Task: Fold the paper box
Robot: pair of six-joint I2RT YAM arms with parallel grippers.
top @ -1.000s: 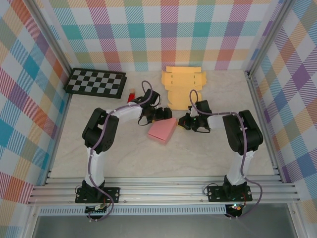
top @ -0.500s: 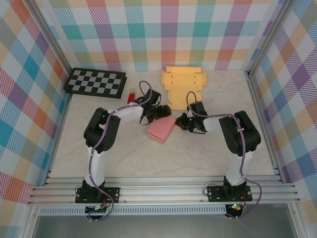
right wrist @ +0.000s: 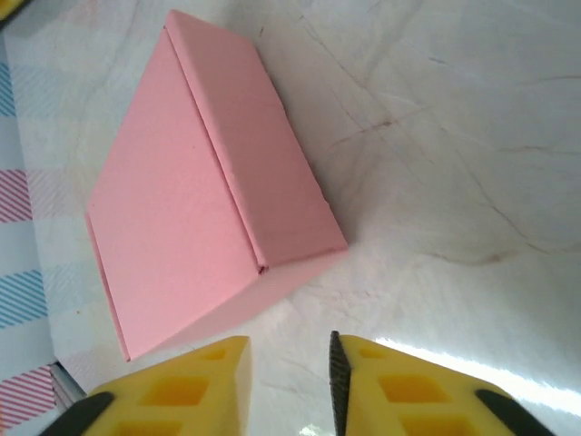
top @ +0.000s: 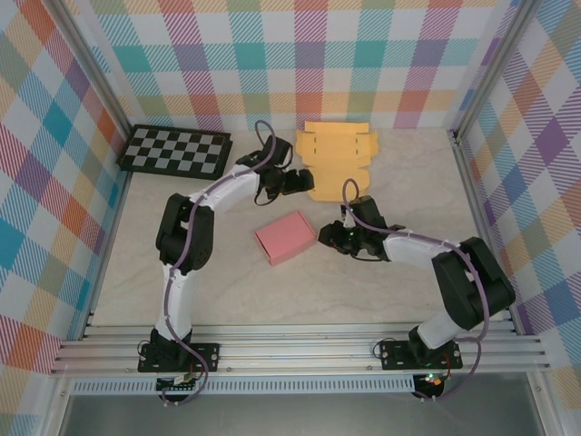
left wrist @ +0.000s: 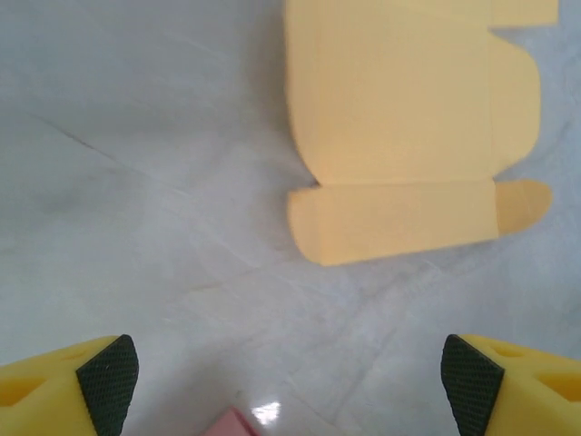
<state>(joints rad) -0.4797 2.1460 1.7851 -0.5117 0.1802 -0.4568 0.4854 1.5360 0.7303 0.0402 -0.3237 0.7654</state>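
Observation:
The pink paper box (top: 284, 237) lies closed and flat on the table's middle; in the right wrist view the pink box (right wrist: 209, 191) sits just ahead of the fingers. My right gripper (top: 327, 238) stands at its right edge, jaws a little apart, touching nothing; in the right wrist view this gripper (right wrist: 289, 386) has only bare table in its gap. My left gripper (top: 300, 182) is open beyond the box, beside a flat orange box blank (top: 334, 159). In the left wrist view the gripper (left wrist: 290, 386) is spread wide below the orange blank (left wrist: 399, 136), with a pink corner (left wrist: 231, 423) at the bottom edge.
A checkerboard (top: 175, 150) lies at the back left. Plaid walls and metal rails (top: 481, 218) enclose the marble table (top: 182, 291). Open table lies in front of the pink box and to the far right.
My right gripper has opened and sits just off the pink box, which now lies flat and slightly further left. My left gripper has drawn back toward the orange blank.

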